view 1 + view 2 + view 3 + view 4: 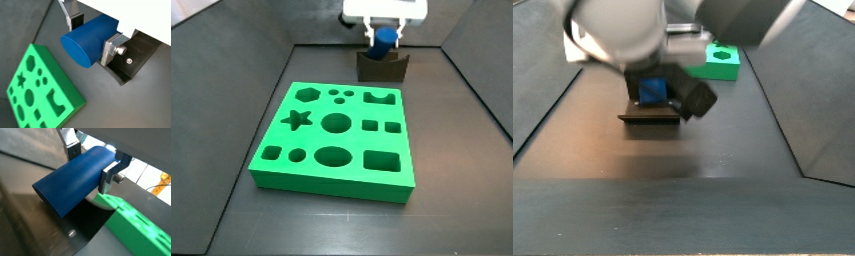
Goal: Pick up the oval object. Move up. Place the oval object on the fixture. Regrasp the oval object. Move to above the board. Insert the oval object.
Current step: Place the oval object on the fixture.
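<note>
Dark worktop (452,150). My gripper (93,36) jaws clamp blue peg (88,41) above fixture (382,68); lower squarely into notch.

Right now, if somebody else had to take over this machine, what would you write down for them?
Gripper: above the fixture at the far end of the floor, silver fingers shut on the oval object, the blue peg.
Oval object: held between the fingers over the fixture in a side view; whether it already rests in the notch cannot be told.
Board: green, flat in mid floor, apart from the fixture; none of its holes shows a peg.
Done: peg picked up and brought to the fixture.
Left: set it down, regrasp, move above the board, insert.
</note>
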